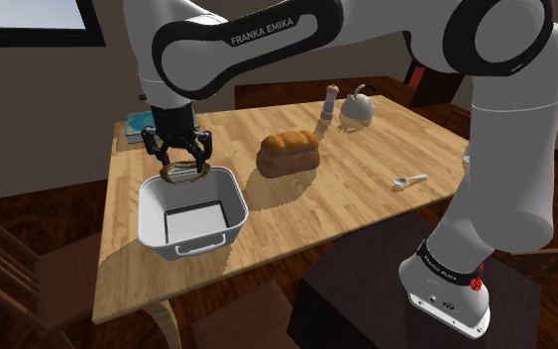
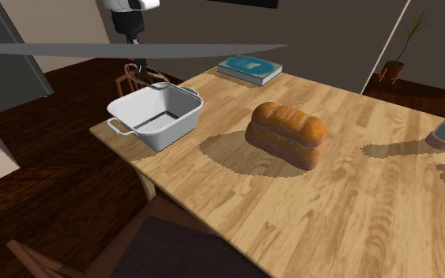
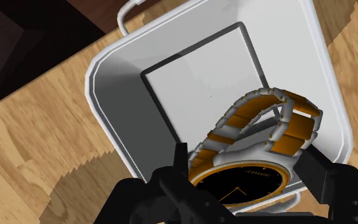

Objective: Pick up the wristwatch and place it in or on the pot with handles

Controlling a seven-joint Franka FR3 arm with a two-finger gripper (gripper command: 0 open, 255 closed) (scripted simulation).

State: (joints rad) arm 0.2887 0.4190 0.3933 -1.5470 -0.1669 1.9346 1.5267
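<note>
The tool (image 1: 178, 159) is clamped on the wristwatch (image 3: 254, 159), black fingers pinching its dark-dialled case while the gold-and-silver band arches away. It hangs right over the white pot with handles (image 1: 229, 212), up by the rim at the shoulder view's top side. The pot stands on the wooden surface (image 1: 366, 183), a bread loaf (image 1: 289, 154) near it.

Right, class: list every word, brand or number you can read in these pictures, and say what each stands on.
"FRANKA EMIKA": on the white arm, upper link.
Print on the wristwatch dial: too small to read.
Lettering on the black base band: too small to read.
</note>
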